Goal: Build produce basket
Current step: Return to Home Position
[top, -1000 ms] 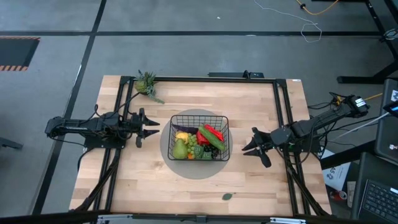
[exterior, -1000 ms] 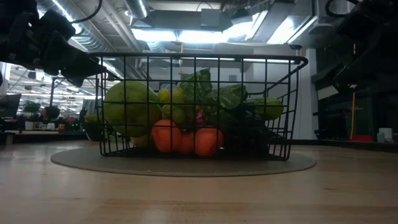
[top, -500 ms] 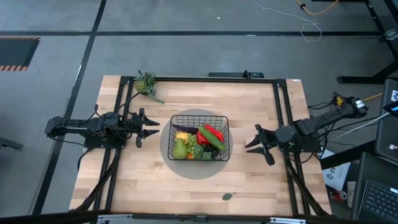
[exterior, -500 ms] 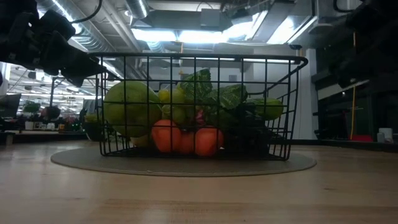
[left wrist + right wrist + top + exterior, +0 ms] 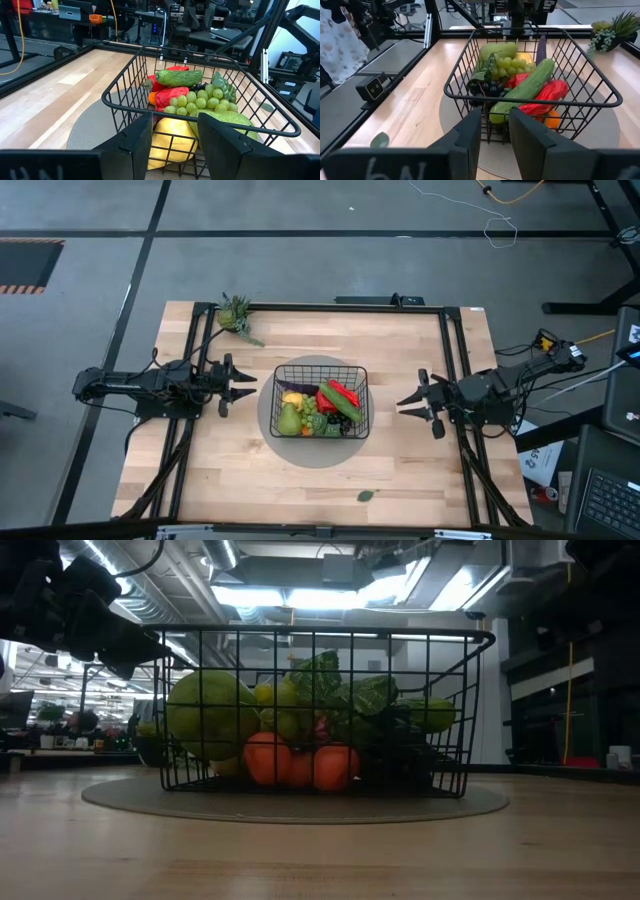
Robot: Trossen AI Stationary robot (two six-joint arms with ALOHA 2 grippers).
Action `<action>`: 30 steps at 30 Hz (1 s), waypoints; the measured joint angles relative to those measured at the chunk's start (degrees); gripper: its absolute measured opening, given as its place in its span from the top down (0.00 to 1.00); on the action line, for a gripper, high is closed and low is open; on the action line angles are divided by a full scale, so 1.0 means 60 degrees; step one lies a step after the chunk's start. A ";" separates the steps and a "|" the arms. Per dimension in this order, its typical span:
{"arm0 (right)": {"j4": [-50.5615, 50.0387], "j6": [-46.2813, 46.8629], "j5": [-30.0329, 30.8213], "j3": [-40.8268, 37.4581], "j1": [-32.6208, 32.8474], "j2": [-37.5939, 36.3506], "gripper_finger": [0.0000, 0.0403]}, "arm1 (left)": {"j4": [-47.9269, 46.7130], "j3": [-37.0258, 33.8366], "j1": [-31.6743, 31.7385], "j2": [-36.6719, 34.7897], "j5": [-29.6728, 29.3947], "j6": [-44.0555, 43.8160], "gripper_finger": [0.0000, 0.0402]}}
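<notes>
The black wire basket (image 5: 363,370) stands on a round grey mat (image 5: 268,425) in the middle of the table. It holds the produce: a green pear (image 5: 289,420), a yellow fruit (image 5: 292,398), green grapes (image 5: 312,408), red peppers (image 5: 343,391), a cucumber (image 5: 341,404) and oranges (image 5: 300,765). My left gripper (image 5: 250,385) hangs level just left of the basket, open and holding nothing; its fingers (image 5: 137,140) frame the basket's near wall. My right gripper (image 5: 408,402) is off the basket's right side, open with nothing between its fingers (image 5: 470,132), pointing at the basket.
A small green potted plant (image 5: 237,313) sits at the table's far left corner. A loose green leaf (image 5: 366,496) lies near the front edge. Black frame rails (image 5: 450,360) run along both sides of the table. Bare wood lies in front of and behind the mat.
My right gripper has drawn back from the basket toward the table's right edge, risen a little and rolled about its own axis, with its finger gap unchanged. The basket and the produce have stayed where they were.
</notes>
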 joint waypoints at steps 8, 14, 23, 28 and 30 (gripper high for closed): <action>0.0000 -0.0018 0.0000 0.0000 0.0000 0.0004 0.75 | 0.0000 0.0003 0.0000 0.0000 0.0000 0.0000 0.62; 0.0000 -0.0016 0.0000 0.0000 0.0000 0.0004 0.75 | 0.0000 0.0000 -0.0001 0.0000 0.0000 0.0000 0.62; -0.0197 -0.0123 -0.0024 0.0004 -0.0101 -0.0593 0.75 | 0.0001 0.0003 0.0001 0.0000 0.0001 0.0000 0.62; -0.0251 -0.0249 0.0004 0.0004 -0.0465 -0.1339 0.75 | 0.0000 0.0003 0.0002 0.0000 0.0000 0.0000 0.62; -0.0208 -0.0246 -0.0023 0.0004 -0.0740 -0.1508 0.75 | 0.0000 0.0003 0.0000 0.0000 0.0000 0.0000 0.62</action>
